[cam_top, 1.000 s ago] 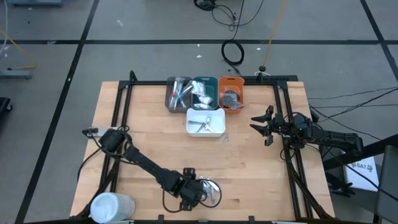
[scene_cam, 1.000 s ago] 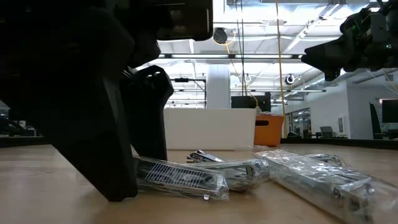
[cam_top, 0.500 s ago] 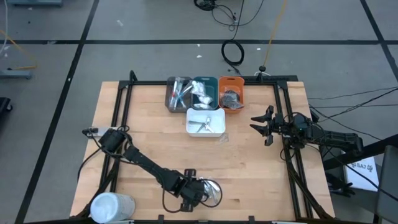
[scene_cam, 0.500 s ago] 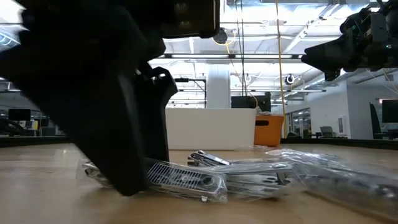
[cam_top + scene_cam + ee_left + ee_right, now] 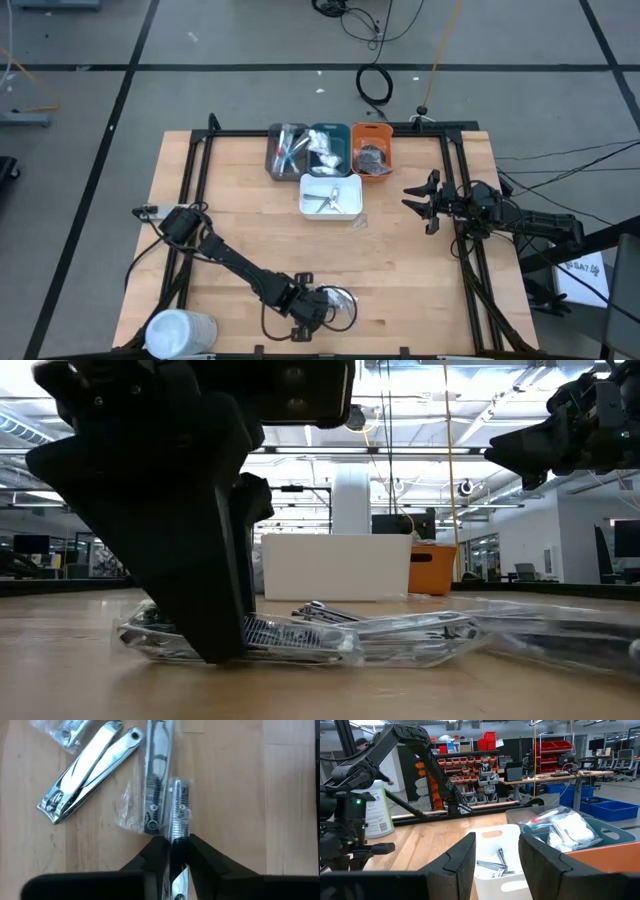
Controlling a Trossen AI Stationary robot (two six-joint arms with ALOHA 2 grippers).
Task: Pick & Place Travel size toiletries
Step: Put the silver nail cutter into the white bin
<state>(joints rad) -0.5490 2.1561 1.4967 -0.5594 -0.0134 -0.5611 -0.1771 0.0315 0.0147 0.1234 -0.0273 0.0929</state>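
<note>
Sorting looked well underway when you reached this moment: the grey tray [image 5: 287,150], teal tray [image 5: 328,146] and orange tray [image 5: 372,152] at the table's far edge each held items, and the white tray [image 5: 332,196] just in front of them held a few metal pieces. Well away from the white tray, by the near edge, a small pile of wrapped nail clippers [image 5: 87,767] and files lay on the wood. Your left gripper [image 5: 179,845] was down on that pile, its fingers clenched on one slim wrapped nail file [image 5: 180,807] that had not left the table. Your right gripper [image 5: 424,201] hung released, holding nothing, right of the white tray. I judged several pile items were left to carry across.
</note>
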